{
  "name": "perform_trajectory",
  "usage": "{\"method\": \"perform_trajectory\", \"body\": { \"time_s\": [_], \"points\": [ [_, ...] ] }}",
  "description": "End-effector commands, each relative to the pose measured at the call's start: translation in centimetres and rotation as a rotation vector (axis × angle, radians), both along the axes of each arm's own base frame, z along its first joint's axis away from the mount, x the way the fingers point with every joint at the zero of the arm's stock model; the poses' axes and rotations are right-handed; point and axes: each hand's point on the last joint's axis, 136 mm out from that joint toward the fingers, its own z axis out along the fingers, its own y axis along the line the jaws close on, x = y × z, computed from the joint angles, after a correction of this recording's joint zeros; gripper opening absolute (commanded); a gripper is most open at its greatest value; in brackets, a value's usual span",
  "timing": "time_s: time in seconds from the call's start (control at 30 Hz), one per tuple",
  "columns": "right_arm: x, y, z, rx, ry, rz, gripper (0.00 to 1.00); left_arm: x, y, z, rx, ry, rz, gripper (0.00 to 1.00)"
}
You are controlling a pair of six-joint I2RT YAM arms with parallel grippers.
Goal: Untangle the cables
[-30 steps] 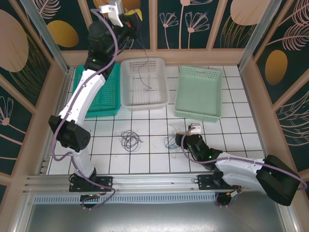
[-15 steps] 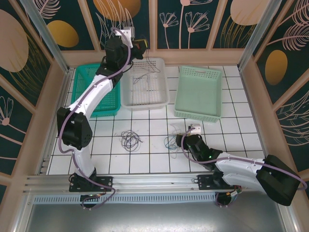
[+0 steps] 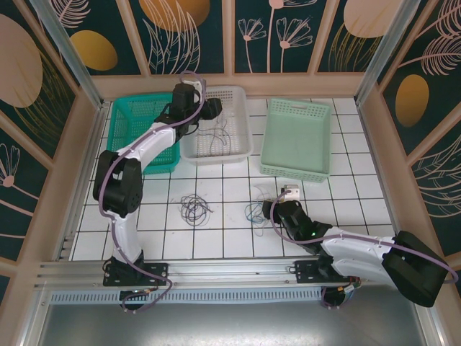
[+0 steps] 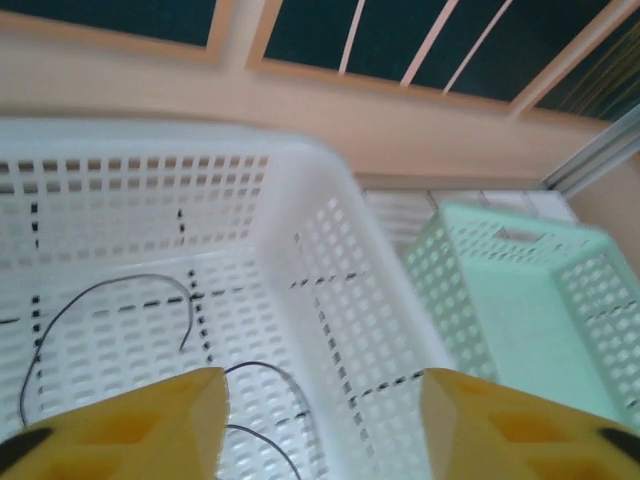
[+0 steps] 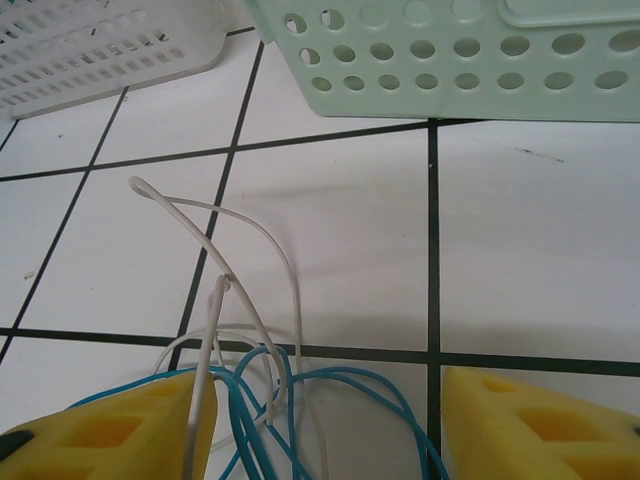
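Thin dark cables (image 3: 216,132) lie inside the white basket (image 3: 216,156). My left gripper (image 3: 211,108) hangs open over that basket's back left part, holding nothing. In the left wrist view the left gripper (image 4: 325,425) has its yellow fingers (image 4: 130,425) wide apart above a dark cable (image 4: 120,281) on the basket floor. A loose dark cable bundle (image 3: 194,207) lies on the tiles. A blue and white tangle (image 3: 253,213) lies just left of my right gripper (image 3: 269,210). The right gripper (image 5: 320,430) is open around the blue cable (image 5: 345,378) and white cable (image 5: 200,232), not closed on them.
A teal basket (image 3: 144,137) stands left of the white one and a pale green basket (image 3: 297,137) to its right. In the right wrist view, the pale green basket (image 5: 450,60) is just ahead. Wooden walls close the table's back and sides.
The left arm came down from high at the back wall to the white basket. The dark cable hanging from it now lies in the basket. The right arm stayed put.
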Motion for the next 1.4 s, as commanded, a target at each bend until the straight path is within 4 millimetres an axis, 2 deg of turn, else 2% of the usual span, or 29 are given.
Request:
{"method": "perform_trajectory", "body": {
  "time_s": [0.0,0.1,0.2,0.37,0.53,0.63,0.73,0.83,0.97,1.07,1.2,1.37],
  "points": [
    [0.2,0.3,1.0,0.011,-0.007,-0.008,0.62,0.0,0.3,-0.6,0.017,0.041,0.002,0.71],
    [0.3,0.6,1.5,0.020,-0.014,0.004,0.62,-0.8,0.9,-0.9,0.026,0.037,0.020,0.81],
    [0.4,1.0,2.7,0.039,-0.039,0.018,0.61,-1.8,1.4,0.5,0.025,-0.007,0.024,0.98],
    [0.5,1.6,5.1,0.087,-0.090,0.051,0.50,-4.9,1.1,3.3,0.044,-0.114,0.007,0.98],
    [0.3,1.7,5.8,0.078,-0.078,0.068,0.39,-8.5,0.5,5.1,0.059,-0.199,-0.022,0.98],
    [0.4,1.9,6.2,0.069,-0.078,0.076,0.36,-10.4,-0.2,5.0,0.054,-0.219,-0.061,0.98],
    [0.7,1.4,6.6,0.043,-0.081,0.050,0.44,-12.5,-1.4,5.0,0.025,-0.229,-0.135,0.99],
    [1.2,0.7,6.8,0.028,-0.063,0.020,0.47,-14.6,-2.6,4.6,-0.014,-0.211,-0.205,0.99],
    [1.7,0.8,7.2,0.067,-0.020,0.045,0.52,-16.8,-3.4,3.2,-0.051,-0.155,-0.248,0.98],
    [2.3,0.9,7.3,0.090,0.031,0.066,0.53,-17.9,-3.4,2.4,-0.077,-0.140,-0.260,0.99],
    [2.8,1.1,6.8,0.029,0.081,0.089,0.53,-18.9,-3.7,1.6,-0.095,-0.124,-0.285,0.98],
    [2.2,1.9,5.0,-0.015,0.182,0.144,0.52,-19.6,-3.4,0.7,-0.093,-0.102,-0.285,0.98]
  ]
}}
